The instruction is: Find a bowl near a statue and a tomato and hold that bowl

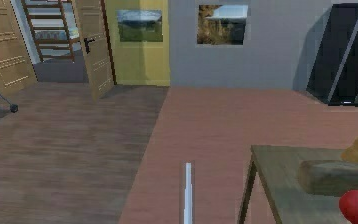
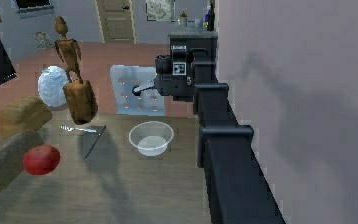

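Note:
A white bowl (image 2: 150,138) stands on the wooden table (image 2: 137,190), near the middle of the arm side view. Left of it lies a red tomato (image 2: 42,159), and a brown wooden statue (image 2: 73,75) of a figure rises behind. The tomato (image 1: 357,205) also sits on the table's corner (image 1: 277,165) at the forward view's lower right. The dark arm (image 2: 222,140) runs up along the bowl's right. My gripper (image 2: 142,92) points left beyond the bowl, in front of a pale square thing (image 2: 130,80) beyond the table. I cannot tell whether it holds anything.
A bread loaf (image 2: 22,115), a white rounded vase (image 2: 54,86) and a piece of cutlery (image 2: 82,128) share the table. A grey wall (image 2: 297,80) runs close on the arm's right. Ahead lie open floor, an open wooden door (image 1: 93,45) and a black cabinet (image 1: 342,55).

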